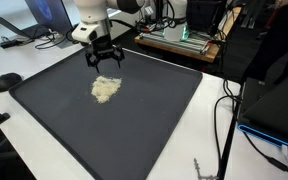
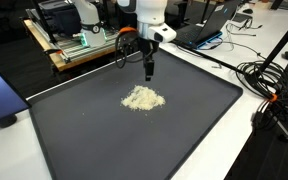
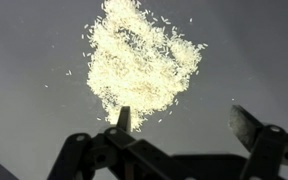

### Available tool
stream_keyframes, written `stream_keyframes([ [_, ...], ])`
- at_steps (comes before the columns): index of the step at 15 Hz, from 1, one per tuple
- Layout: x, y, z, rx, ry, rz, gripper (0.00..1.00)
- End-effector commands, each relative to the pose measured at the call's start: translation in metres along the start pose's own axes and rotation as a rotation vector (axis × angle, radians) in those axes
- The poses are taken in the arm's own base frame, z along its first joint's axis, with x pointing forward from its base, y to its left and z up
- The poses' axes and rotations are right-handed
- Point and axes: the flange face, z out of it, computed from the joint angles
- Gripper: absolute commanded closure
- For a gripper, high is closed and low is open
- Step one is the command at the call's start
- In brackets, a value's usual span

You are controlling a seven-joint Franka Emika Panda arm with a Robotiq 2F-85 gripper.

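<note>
A small heap of pale rice-like grains [image 1: 106, 89] [image 2: 142, 98] [image 3: 140, 60] lies near the middle of a dark grey mat [image 1: 144, 130] [image 2: 94, 140]. My gripper [image 1: 105, 63] [image 2: 149, 72] [image 3: 184, 125] hangs above the mat just behind the heap, fingers pointing down. Its jaws stand wide open with nothing between them. In the wrist view one fingertip [image 3: 123, 118] overlaps the heap's near edge, and the opposite fingertip [image 3: 246, 125] is over bare mat.
The mat lies on a white table [image 1: 24, 55] [image 2: 264, 140]. Behind it are a laptop [image 1: 39, 20], a rack with electronics [image 1: 179, 40] [image 2: 79, 45] and loose cables [image 2: 259, 75]. A black object [image 1: 7, 82] sits at the mat's corner.
</note>
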Motion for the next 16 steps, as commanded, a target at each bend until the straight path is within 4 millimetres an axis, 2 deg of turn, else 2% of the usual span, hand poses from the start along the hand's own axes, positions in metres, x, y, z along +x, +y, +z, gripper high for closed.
stream_keyframes([
  [1, -0.023, -0.01, 0.006, -0.045, 0.04, 0.07, 0.0],
  [9, -0.034, -0.002, 0.033, -0.155, 0.013, 0.3, 0.0],
  [16, -0.02, -0.014, 0.058, -0.129, -0.012, 0.339, 0.0],
])
